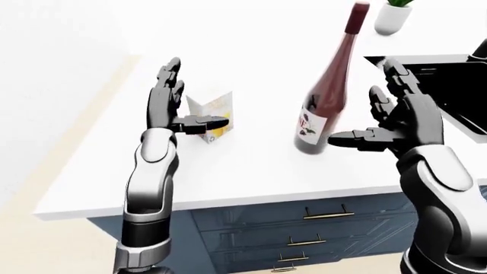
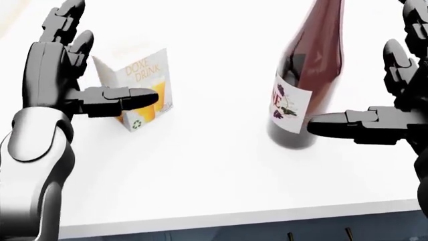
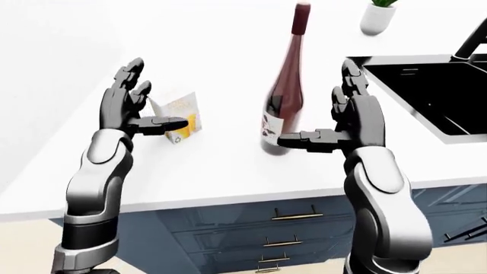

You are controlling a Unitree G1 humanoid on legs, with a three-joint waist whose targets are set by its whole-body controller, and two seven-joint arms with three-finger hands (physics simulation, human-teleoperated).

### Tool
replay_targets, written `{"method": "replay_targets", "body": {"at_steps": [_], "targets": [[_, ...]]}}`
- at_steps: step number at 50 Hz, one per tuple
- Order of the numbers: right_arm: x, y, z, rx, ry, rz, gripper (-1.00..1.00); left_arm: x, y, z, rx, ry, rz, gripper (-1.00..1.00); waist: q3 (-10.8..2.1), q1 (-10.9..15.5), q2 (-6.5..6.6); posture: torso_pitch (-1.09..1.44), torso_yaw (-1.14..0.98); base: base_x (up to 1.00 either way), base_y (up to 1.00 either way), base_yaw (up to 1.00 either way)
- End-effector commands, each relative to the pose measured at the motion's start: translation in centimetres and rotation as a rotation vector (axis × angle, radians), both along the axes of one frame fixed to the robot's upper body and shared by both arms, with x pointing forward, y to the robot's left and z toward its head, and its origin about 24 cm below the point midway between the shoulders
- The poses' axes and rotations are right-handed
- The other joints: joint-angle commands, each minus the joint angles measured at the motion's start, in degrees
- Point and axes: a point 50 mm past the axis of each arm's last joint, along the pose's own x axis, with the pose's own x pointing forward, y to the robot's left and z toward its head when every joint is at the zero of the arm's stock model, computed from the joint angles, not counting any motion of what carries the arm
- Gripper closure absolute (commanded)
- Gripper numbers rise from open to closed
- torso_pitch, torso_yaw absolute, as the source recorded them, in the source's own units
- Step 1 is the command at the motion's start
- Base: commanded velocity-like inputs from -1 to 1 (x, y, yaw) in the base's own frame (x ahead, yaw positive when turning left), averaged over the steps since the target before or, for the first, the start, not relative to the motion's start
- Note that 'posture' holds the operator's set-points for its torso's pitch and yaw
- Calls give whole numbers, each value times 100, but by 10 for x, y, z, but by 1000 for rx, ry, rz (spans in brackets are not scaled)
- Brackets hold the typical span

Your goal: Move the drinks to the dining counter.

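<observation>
A white table [image 1: 251, 171] above dark blue drawers [image 1: 320, 228] was seen carrying both drinks. The juice carton [image 2: 137, 95], white with orange lettering and a recycling mark, stood upright toward the left of the head view. The wine bottle [image 2: 307, 75], dark red with a pale label showing grapes, stood upright to the right of the carton and well apart from it.

The left hand [image 2: 56, 75] was held open beside the carton, on the carton's left in the head view. Its fingers [image 2: 63, 25] were stretched upward and spread, clear of the carton. Its thumb [image 2: 120, 100] was extended sideways across the lower part of the carton's near face; whether it touched the carton could not be told. The carton was not gripped.

The right hand [image 3: 350, 120] was likewise held open, to the right of the bottle in the right-eye view. Its fingers [image 3: 351, 80] were raised and kept apart from the glass, while its thumb [image 3: 304, 140] was pointed at the bottle's lower body near the label. Contact between thumb and bottle could not be confirmed. The bottle was not enclosed.

A black sink [image 3: 434, 97] with a dark faucet [image 3: 472, 40] was set into the table at the right of the right-eye view. A small white pot with a green plant [image 3: 378, 16] was placed near the top of that view.
</observation>
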Motion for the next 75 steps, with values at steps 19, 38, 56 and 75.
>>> {"method": "replay_targets", "body": {"at_steps": [19,38,56,75], "targets": [[-26,-11,19,4,-98,-25,-100,-48,38,28,-38,-128,67,-100,-104,9,5,0,0,0,0,0],[-48,-44,23,24,-146,-142,-100,-100,72,52,-80,-209,147,-100,-16,6,28,0,0,0,0,0],[-92,-67,40,34,-308,-353,-100,-133,99,51,-158,-295,312,-100,54,10,10,0,0,0,0,0],[-128,-81,58,62,-531,-506,-100,-172,132,71,-287,-533,557,-100,130,-5,25,0,0,0,0,0]]}}
